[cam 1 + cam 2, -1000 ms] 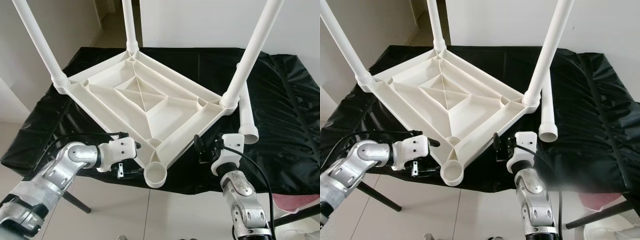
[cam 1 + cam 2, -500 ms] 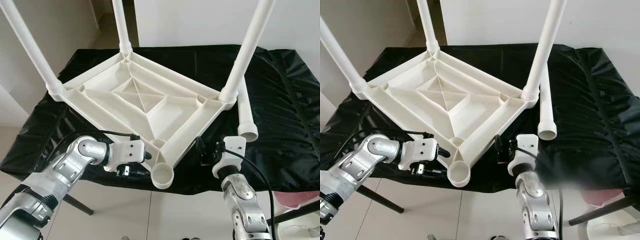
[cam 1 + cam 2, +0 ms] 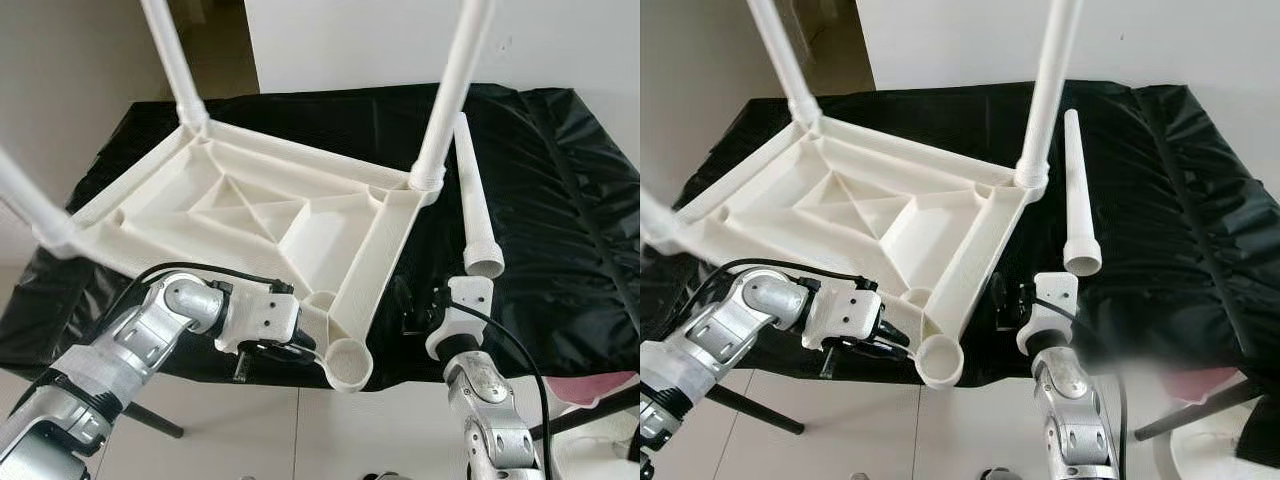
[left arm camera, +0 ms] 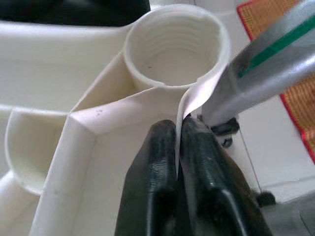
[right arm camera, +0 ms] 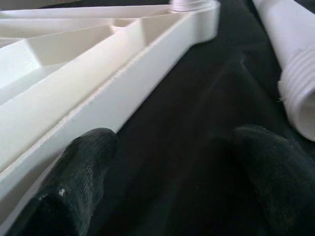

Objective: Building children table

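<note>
A white plastic table top [image 3: 260,215] lies upside down on the black-covered table [image 3: 560,200]. Three white legs [image 3: 455,80] stand up from its corners. The near corner has an empty threaded socket [image 3: 350,363], seen close up in the left wrist view [image 4: 172,42]. My left gripper [image 4: 176,129] is shut on the thin rim wall just beside that socket. A loose white leg [image 3: 475,195] lies on the cloth to the right of the top. My right gripper [image 3: 418,308] is open at the table's front edge, between the top's side and the loose leg [image 5: 290,64], holding nothing.
The black cloth hangs over the front edge above a pale tiled floor [image 3: 300,440]. A white wall stands behind the table. A pink item [image 3: 590,385] sits low at the right, and an orange rug [image 4: 300,98] lies on the floor.
The table top has turned on the cloth, its socket corner swinging to my right and its left corner coming nearer. My left gripper has gone along with it. The right gripper has stayed put.
</note>
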`<state>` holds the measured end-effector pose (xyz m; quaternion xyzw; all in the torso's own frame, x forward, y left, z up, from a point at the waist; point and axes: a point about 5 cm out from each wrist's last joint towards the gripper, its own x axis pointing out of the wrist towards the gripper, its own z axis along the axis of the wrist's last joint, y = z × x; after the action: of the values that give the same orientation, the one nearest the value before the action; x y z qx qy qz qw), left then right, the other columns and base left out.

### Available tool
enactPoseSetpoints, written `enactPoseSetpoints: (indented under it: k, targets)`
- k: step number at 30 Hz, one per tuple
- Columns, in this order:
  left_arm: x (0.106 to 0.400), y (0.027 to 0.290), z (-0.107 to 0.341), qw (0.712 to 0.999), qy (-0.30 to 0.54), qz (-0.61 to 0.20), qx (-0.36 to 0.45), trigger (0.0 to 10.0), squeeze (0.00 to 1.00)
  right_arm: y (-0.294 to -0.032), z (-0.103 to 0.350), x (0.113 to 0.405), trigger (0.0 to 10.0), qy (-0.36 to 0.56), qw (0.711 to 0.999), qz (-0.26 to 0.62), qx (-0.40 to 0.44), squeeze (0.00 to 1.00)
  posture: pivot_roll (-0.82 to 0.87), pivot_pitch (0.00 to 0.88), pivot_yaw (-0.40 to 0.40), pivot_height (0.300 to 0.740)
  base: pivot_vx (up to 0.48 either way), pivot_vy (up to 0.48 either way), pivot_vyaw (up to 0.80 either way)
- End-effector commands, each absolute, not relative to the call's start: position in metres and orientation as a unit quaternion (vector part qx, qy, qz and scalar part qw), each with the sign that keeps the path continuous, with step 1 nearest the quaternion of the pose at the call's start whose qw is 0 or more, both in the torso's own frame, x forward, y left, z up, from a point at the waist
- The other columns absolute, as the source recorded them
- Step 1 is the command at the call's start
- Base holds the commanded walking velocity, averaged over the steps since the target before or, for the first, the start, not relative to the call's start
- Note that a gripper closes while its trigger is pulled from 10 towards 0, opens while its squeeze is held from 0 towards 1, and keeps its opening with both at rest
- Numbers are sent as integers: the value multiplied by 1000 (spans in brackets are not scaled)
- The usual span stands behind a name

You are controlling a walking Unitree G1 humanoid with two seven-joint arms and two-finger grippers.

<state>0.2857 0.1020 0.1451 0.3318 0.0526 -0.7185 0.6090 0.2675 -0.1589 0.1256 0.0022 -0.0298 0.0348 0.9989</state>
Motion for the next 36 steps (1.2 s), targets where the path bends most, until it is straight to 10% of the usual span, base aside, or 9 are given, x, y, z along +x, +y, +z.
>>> enactPoseSetpoints:
  k: [1,18,19,24,25,28,29,32,36]
  targets:
    - [288,118,120,661,105,-679,302,4510,0,-157,123,265,10000,-23,999,33,4,0,-58,147,103,740,0,0,0]
    - [324,124,143,773,43,-555,306,10000,51,-158,128,273,10000,-29,999,34,4,0,-41,148,79,740,0,0,0]
    - [324,122,145,777,37,-555,294,10000,1000,-158,128,273,10000,-31,999,33,5,0,-43,144,78,740,0,0,0]
    - [320,117,151,777,16,-566,275,10000,1000,-157,131,273,10000,-38,999,32,7,0,-46,140,77,740,0,0,0]
    - [314,113,161,765,4,-591,256,10000,0,-158,136,274,10000,-55,998,28,10,0,-49,128,74,740,0,0,0]
    - [307,111,168,751,-1,-614,242,10000,0,-159,140,275,10000,-67,997,25,19,0,-49,125,73,740,0,0,0]
    - [302,109,172,747,-1,-625,226,10000,0,-161,142,275,10000,-74,997,20,27,659,-49,125,73,740,0,0,0]
    - [296,106,181,746,-8,-635,201,10000,0,-162,142,275,10000,-78,996,15,38,1000,-45,120,68,740,0,0,0]
    - [294,102,192,761,-23,-624,176,10000,0,-162,141,274,10000,-79,996,9,49,1000,-33,117,67,740,0,0,0]
